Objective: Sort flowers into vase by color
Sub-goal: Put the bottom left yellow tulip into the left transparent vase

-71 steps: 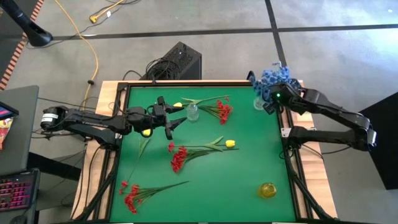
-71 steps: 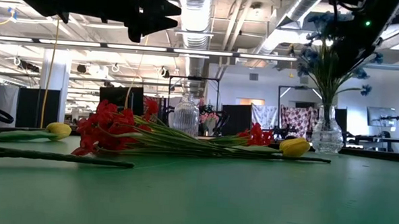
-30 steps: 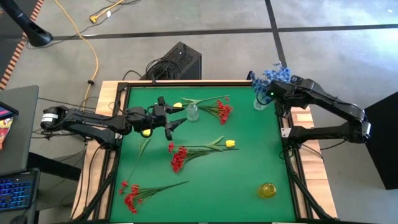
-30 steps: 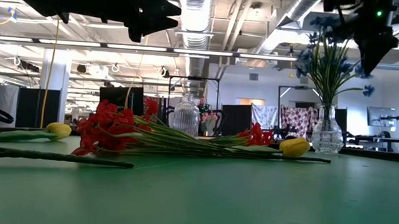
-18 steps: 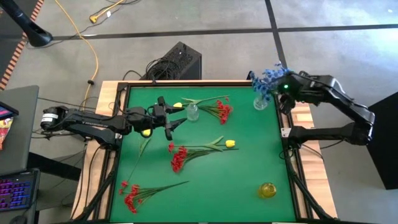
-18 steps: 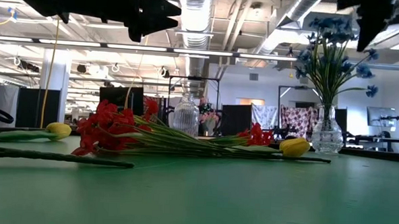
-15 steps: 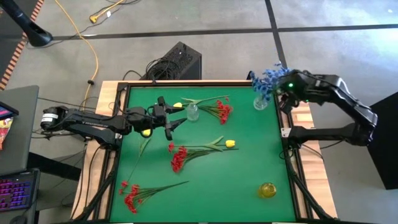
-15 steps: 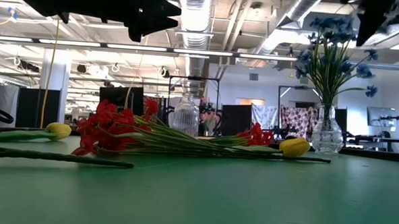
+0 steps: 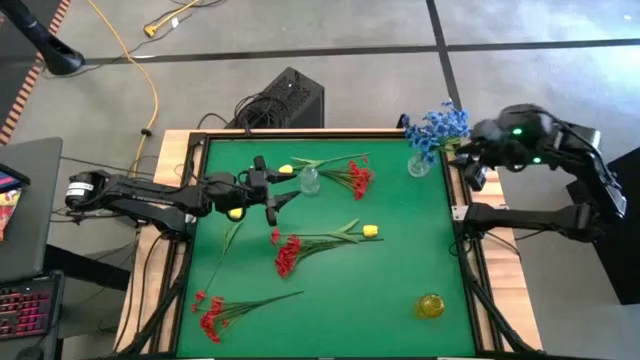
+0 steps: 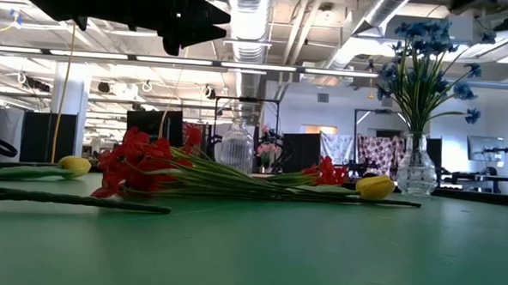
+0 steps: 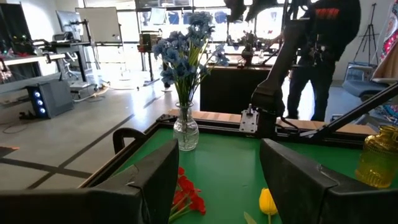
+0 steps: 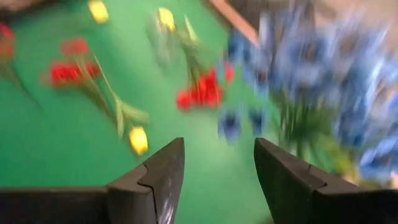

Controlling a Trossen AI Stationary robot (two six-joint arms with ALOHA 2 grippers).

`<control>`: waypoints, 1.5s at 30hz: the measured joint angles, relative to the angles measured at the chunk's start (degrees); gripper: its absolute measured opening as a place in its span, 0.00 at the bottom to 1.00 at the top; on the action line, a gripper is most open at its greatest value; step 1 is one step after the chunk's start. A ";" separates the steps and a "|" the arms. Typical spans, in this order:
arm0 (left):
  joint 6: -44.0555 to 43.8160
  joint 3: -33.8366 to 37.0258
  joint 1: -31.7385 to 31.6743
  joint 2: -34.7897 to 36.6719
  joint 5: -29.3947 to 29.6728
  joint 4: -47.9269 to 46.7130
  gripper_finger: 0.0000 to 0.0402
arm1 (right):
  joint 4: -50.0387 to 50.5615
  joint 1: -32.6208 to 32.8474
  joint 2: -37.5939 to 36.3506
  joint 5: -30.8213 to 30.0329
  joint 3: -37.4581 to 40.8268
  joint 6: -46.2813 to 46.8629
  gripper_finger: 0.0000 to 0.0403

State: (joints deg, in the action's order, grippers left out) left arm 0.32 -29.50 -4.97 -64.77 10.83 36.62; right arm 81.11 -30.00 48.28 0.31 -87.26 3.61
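Blue sprigs (image 9: 436,126) stand with their stems in a clear vase (image 9: 419,166) at the table's far right corner; the low view shows the same blue sprigs (image 10: 422,60). Three red sprigs (image 9: 288,249) and three yellow buds (image 9: 370,231) lie flat on the green mat. An empty clear vase (image 9: 310,181) stands at the far middle, and a yellow vase (image 9: 430,305) near the right front. My left gripper (image 9: 279,201) hovers open, high over the far left part of the mat. My right gripper (image 9: 470,170) is open, just off the table's right edge beside the blue sprigs.
A raised black frame (image 9: 462,240) runs round the mat. The left wrist view looks across the table at the blue sprigs' vase (image 11: 185,134), the yellow vase (image 11: 380,165) and a person (image 11: 323,56) standing beyond the table. Bare mat (image 9: 340,310) lies near the front.
My right gripper has drawn back from over the blue sprigs toward the table's right edge and up, leaving the low view. The blue sprigs have stayed standing in their vase.
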 joint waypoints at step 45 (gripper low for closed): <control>-3.39 0.00 0.00 0.01 -0.11 -4.22 0.53 | -44.49 -7.58 -7.11 -7.05 19.88 -2.71 0.05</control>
State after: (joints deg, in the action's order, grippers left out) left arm -3.07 -29.50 -4.97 -64.76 10.72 32.40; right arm 36.62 -37.58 41.17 -6.74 -67.38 0.90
